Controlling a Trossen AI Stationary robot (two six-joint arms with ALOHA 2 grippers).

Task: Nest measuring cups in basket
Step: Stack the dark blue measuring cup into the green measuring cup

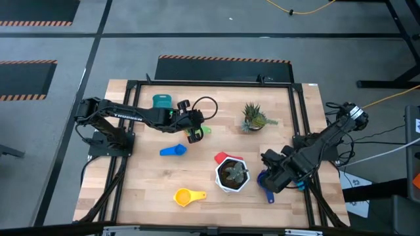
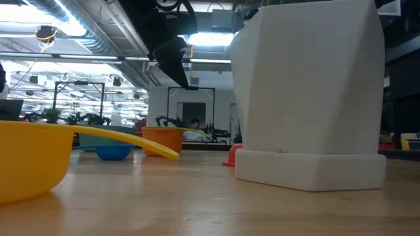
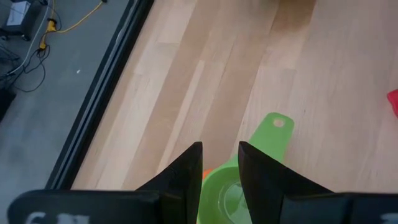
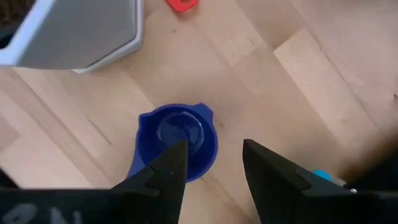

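My left gripper (image 1: 195,133) is open over a green measuring cup (image 3: 268,138) that sits inside an orange cup (image 3: 208,172). The low view shows the gripper (image 2: 178,62) well above the orange cup (image 2: 161,140). My right gripper (image 4: 214,155) is open well above the dark blue cup (image 4: 177,140), which rests on the table (image 1: 266,181). The teal basket (image 1: 161,101) stands near the far edge. Also on the table are a light blue cup (image 1: 172,151), a yellow cup (image 1: 187,196) and a red cup (image 1: 223,158).
A white hexagonal plant pot (image 1: 231,176) stands between the red cup and the dark blue cup and fills much of the low view (image 2: 315,98). A small potted plant (image 1: 252,118) stands toward the far right. A dark frame (image 1: 298,118) borders the wooden table.
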